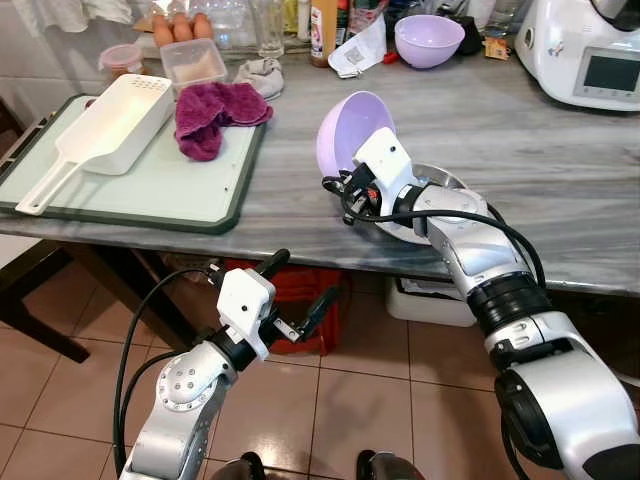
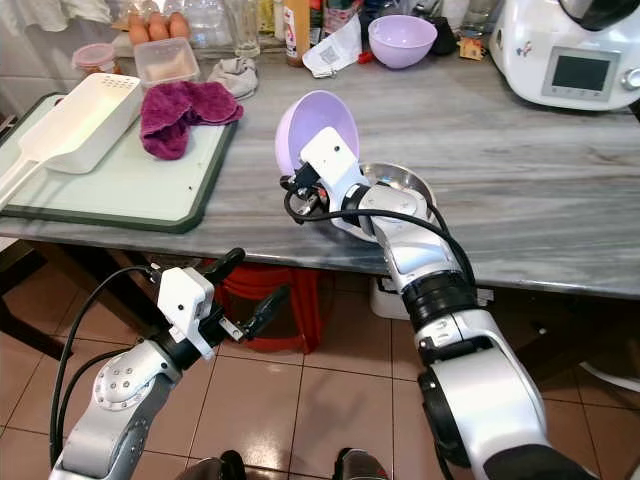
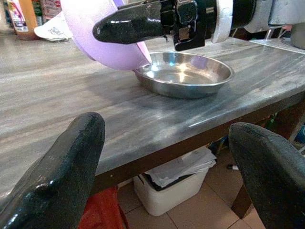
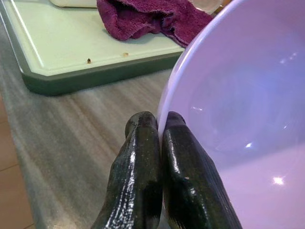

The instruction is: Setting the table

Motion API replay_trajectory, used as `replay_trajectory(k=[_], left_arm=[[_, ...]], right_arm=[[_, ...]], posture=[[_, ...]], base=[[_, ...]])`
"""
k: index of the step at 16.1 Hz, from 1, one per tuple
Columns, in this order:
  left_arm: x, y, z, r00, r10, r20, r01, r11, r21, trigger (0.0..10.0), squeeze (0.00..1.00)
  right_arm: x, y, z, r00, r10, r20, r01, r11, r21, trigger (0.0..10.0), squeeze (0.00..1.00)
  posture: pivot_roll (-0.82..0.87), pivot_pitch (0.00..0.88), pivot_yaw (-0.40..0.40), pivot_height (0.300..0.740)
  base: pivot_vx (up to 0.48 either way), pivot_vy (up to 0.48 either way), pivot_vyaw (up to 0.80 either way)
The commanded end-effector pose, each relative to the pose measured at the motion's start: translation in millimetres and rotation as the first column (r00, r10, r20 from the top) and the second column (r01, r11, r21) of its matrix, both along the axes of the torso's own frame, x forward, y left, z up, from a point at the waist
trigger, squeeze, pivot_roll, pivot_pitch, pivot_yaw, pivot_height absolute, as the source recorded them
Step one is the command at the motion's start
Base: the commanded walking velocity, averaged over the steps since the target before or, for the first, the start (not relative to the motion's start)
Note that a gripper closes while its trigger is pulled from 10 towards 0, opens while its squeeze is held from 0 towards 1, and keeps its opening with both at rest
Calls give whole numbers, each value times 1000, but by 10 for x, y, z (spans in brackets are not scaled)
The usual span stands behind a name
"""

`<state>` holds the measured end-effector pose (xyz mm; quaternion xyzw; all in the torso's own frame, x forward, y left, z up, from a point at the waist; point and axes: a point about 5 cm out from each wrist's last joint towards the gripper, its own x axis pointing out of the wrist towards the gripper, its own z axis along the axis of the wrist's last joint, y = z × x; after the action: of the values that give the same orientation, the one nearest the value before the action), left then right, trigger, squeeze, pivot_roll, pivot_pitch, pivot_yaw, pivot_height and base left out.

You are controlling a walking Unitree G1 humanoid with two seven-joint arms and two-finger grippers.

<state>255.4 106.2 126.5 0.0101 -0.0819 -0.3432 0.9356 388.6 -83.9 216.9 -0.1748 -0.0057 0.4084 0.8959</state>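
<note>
My right hand (image 1: pixel 345 178) pinches the rim of a tilted bowl (image 1: pixel 352 128) over the steel plate (image 1: pixel 440 180) at the table (image 1: pixel 560 170) edge, left hand (image 1: pixel 297 292) spread below; setting barely begun, bowl not yet placed.

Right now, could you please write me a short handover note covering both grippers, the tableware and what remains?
Right gripper: shut on the rim of the lilac plastic bowl, holding it tilted on edge over the grey marble counter; in the left wrist view its underside sits at the rim of the shallow steel dish.
Left gripper: open, holding nothing, in front of the counter edge.
Elsewhere: a second lilac bowl stands at the back; a white plastic scoop and a purple cloth lie on the green cutting board.
Done: bowl gripped.
Left: place the bowl and release it; the rest of the table setting.
</note>
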Motion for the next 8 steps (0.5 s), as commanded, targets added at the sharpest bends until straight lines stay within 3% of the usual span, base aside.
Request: replay_trajectory(k=[1, 4, 5, 8], left_arm=[[-38, -20, -6, 1000, -14, -6, 14, 1000, 4, 10000, 0], [-32, -18, -12, 1000, -12, -10, 12, 1000, 7, 10000, 0], [-29, -19, -17, 1000, -11, -13, 12, 1000, 8, 10000, 0], [-27, -26, -33, 1000, -14, -22, 14, 1000, 13, 10000, 0]], right_arm=[[23, 35, 70, 1000, 5, 13, -6, 1000, 9, 10000, 0], [57, 37, 71, 1000, -7, 1, 7, 1000, 9, 10000, 24], [66, 37, 80, 1000, -8, -2, 8, 1000, 8, 10000, 110], [95, 25, 148, 1000, -18, -12, 19, 1000, 22, 10000, 59]], posture=[[-150, 217, 6, 740], [-147, 217, 8, 740], [-146, 215, 10, 740], [-146, 215, 10, 740]], base=[[0, 0, 0], [0, 0, 0], [0, 0, 0], [0, 0, 0]])
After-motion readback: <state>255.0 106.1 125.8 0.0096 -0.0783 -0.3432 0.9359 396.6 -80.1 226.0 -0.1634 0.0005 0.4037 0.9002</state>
